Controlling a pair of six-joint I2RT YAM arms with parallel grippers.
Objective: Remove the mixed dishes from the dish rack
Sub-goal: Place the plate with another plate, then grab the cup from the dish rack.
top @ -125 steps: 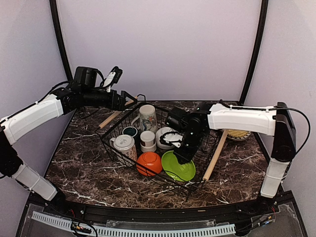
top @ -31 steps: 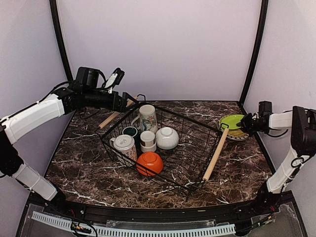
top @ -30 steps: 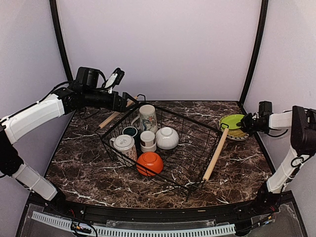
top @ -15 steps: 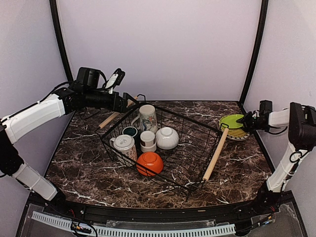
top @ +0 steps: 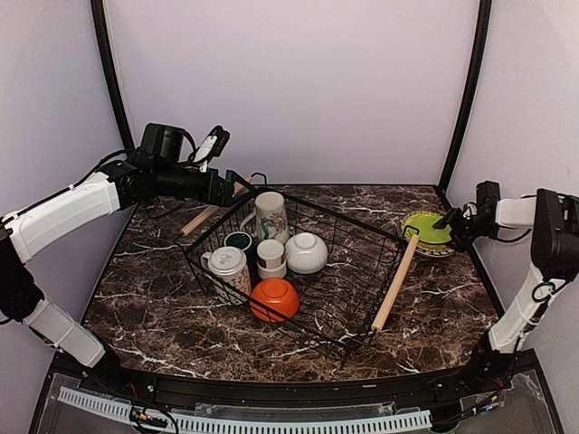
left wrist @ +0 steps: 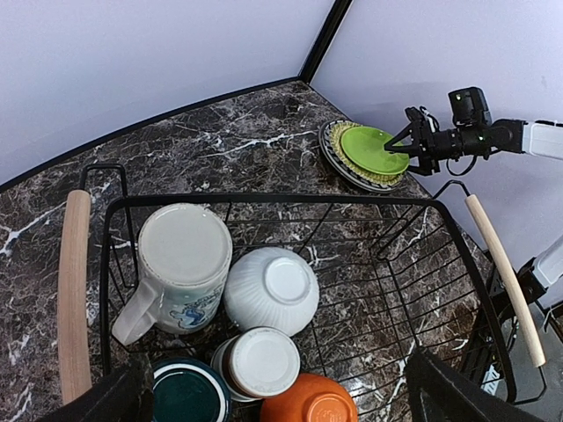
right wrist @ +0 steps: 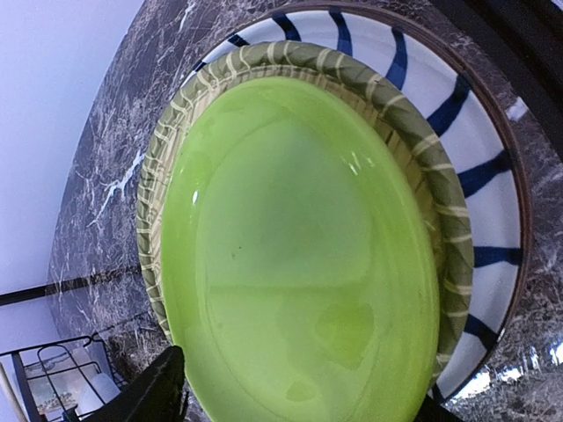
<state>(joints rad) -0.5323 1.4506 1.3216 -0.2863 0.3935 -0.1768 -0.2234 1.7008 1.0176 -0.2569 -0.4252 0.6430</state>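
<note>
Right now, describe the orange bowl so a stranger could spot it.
Find the black wire dish rack on the table. Near its front edge a bowl lies upside down. It is the only orange piece; the other bowl is white.

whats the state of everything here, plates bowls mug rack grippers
dish rack, partly loaded
lime-green plate, flat atop woven plate, outside rack
white bowl, upside down
orange bowl, upside down
tall mug, upside down
right gripper, open beside lime-green plate
left gripper, open above rack
</note>
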